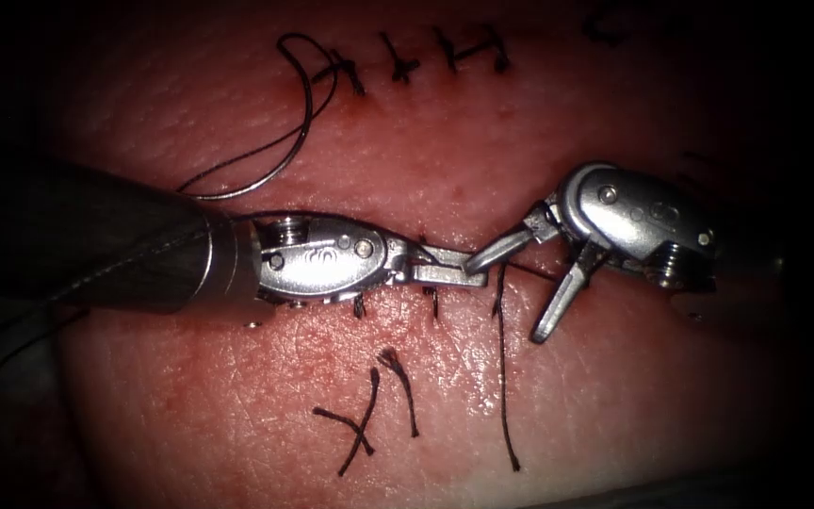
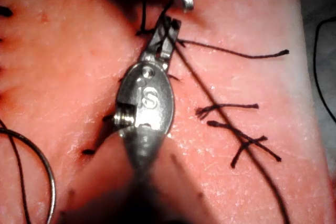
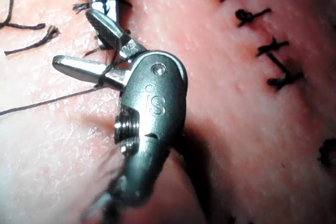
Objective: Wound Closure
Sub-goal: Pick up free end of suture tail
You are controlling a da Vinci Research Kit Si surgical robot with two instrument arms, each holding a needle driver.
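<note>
**Trainee:** Thread [image 1: 501, 377] is what the left tool [image 1: 454, 273] has, as far as I can make out. Its jaws are closed flat on the strand right at the stitch line.

**Tutor:** Agreed. The right tool [image 1: 506, 302] holds nothing. Its jaws gape wide, and one of them touches the left tool's tip. In the right wrist view the strand runs between them.

**Trainee:** And the needle [image 1: 270, 160]?

**Tutor:** It lies loose on the tissue [image 1: 614, 405], up and to the left of the left tool and well apart from both tips. No part of it is in the tissue, and its thread curls on toward the finished stitches.

**Trainee:** So what makes this go well?

**Tutor:** My judgement is to keep the left grip still, so the strand stays straight across the gap. The right jaws should meet only thread, with no skin and no steel from the other tip between them. Seat the strand deep in the jaws, not at the points.

**Trainee:** What about the cut ends [image 1: 360, 429] lying nearby?

**Tutor:** They are loose and easy to mistake for the working strand. Trace it from the left jaws before you commit.
</note>
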